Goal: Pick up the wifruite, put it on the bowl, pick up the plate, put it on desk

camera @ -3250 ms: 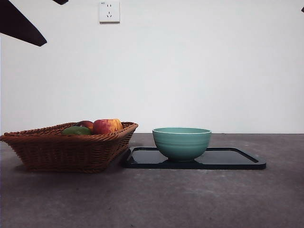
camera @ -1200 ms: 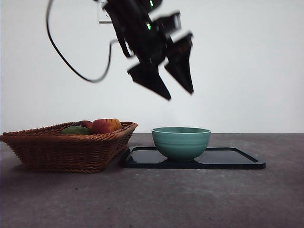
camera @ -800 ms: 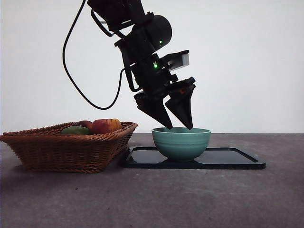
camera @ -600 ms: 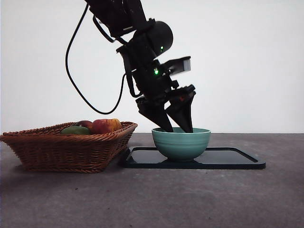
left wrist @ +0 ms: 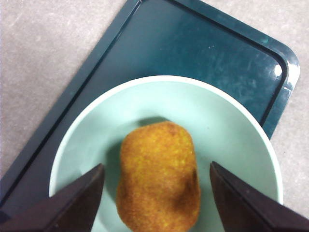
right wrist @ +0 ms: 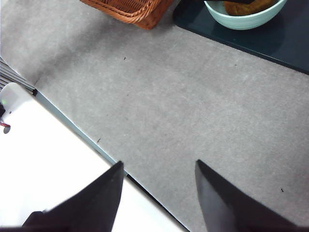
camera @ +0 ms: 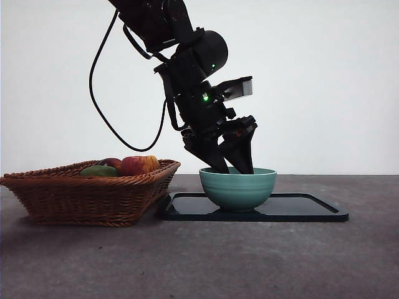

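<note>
The left hand (camera: 229, 167) has dropped into the bowl (camera: 238, 189) at frame centre; its jaws stand apart, ready to grasp the wifruite (left wrist: 159, 181). Closing on it comes next.

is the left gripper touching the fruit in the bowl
Apart. The left wrist view shows the left gripper open, with pale bowl surface visible between each jaw and the wifruite, which lies in the bowl.

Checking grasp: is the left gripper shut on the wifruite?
No, the left gripper stands open, its jaws apart from the wifruite lying in the bowl.
</note>
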Controlling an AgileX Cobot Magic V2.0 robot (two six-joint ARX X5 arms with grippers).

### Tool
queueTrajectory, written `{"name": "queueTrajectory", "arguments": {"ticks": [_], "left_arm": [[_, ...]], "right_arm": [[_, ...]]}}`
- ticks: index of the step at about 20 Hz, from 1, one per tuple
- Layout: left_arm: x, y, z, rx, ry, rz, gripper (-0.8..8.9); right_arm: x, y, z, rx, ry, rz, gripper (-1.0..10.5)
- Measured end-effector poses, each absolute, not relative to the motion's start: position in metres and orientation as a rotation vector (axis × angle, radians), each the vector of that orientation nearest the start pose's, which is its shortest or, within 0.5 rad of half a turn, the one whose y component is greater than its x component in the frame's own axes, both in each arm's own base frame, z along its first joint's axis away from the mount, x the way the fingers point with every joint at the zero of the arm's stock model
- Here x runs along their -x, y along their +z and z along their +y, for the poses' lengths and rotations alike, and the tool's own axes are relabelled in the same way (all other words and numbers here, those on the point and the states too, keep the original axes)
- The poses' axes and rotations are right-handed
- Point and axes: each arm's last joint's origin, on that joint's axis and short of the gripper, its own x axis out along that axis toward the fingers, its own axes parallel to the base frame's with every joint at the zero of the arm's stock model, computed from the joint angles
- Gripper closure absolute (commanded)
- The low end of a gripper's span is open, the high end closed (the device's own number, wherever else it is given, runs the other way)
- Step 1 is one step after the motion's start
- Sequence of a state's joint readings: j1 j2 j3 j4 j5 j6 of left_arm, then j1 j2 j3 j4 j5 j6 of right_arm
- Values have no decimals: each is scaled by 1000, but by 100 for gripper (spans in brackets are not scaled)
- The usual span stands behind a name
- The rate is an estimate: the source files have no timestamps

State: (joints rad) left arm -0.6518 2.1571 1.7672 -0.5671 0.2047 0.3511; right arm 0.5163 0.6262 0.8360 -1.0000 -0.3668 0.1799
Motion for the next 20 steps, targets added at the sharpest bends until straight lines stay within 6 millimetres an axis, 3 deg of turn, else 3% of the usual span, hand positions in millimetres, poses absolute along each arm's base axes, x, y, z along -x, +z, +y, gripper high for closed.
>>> {"name": "queueTrajectory", "arguments": {"ticks": [9,13,20], "left_arm": [[-368,195,-297,-541,-972,845,471],[-369,195,-297,-541,-972,839,641],[-372,204,-298,-483,-941,840,636]], "right_arm": [[-82,301,58,-98,759,885,711],[-82,301,58,-98,759,885,711],[-82,301,58,-98,759,885,711]]}}
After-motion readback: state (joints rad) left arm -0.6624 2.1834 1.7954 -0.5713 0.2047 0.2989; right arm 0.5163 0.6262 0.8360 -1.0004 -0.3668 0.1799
